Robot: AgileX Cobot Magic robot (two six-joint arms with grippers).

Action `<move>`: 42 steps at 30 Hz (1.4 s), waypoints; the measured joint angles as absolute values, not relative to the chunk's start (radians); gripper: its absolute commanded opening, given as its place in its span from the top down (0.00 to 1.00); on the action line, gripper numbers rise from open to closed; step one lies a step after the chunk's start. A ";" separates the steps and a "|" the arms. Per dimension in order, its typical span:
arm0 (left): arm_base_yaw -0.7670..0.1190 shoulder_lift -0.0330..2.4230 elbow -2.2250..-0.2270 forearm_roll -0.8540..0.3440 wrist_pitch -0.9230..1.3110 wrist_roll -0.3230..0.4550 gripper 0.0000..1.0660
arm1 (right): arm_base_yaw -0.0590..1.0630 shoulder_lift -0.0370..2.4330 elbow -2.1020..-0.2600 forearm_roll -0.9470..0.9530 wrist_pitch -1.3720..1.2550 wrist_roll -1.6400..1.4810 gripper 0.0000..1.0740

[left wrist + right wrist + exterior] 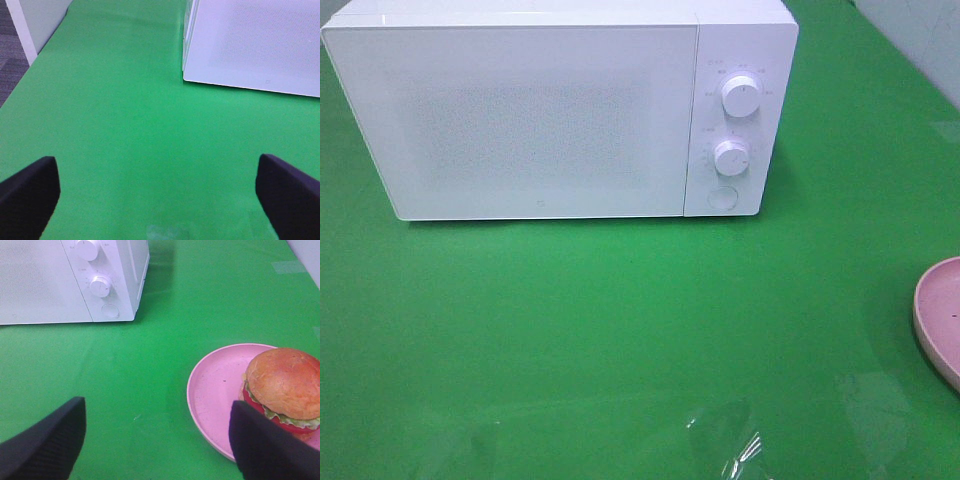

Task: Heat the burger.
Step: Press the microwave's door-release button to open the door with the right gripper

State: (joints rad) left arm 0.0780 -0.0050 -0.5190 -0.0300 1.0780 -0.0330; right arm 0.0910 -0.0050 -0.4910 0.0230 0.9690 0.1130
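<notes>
The burger (285, 387), with a golden-brown bun, lettuce and tomato, sits on a pink plate (220, 385); in the exterior high view only the plate's rim (938, 315) shows at the right edge and the burger is out of frame. A white microwave (550, 110) stands at the back with its door closed. My right gripper (157, 445) is open, short of the plate, with one finger (265, 445) beside the burger. My left gripper (157, 192) is open over bare green cloth, near the microwave's front corner (250, 45). Neither gripper shows in the exterior high view.
Two white knobs (741, 95) and a round button (721, 197) are on the microwave's right panel. The green cloth (620, 330) covers the table. A white panel (40, 20) and dark floor lie past the table's left edge.
</notes>
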 measured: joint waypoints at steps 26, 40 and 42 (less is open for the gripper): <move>0.078 -0.005 -0.519 -0.030 1.078 -0.033 0.07 | 0.091 0.056 -0.569 0.023 0.898 0.113 0.29; 0.078 -0.005 -0.519 -0.030 1.078 -0.033 0.07 | 0.091 0.317 -0.572 0.023 0.668 0.108 0.29; 0.078 -0.005 -0.519 -0.030 1.078 -0.033 0.07 | 0.091 0.349 -0.572 0.023 0.631 0.107 0.29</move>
State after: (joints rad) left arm 0.0780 -0.0050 -0.5190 -0.0300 1.0780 -0.0330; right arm 0.0910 0.3490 -0.5720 0.0230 0.6310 0.1070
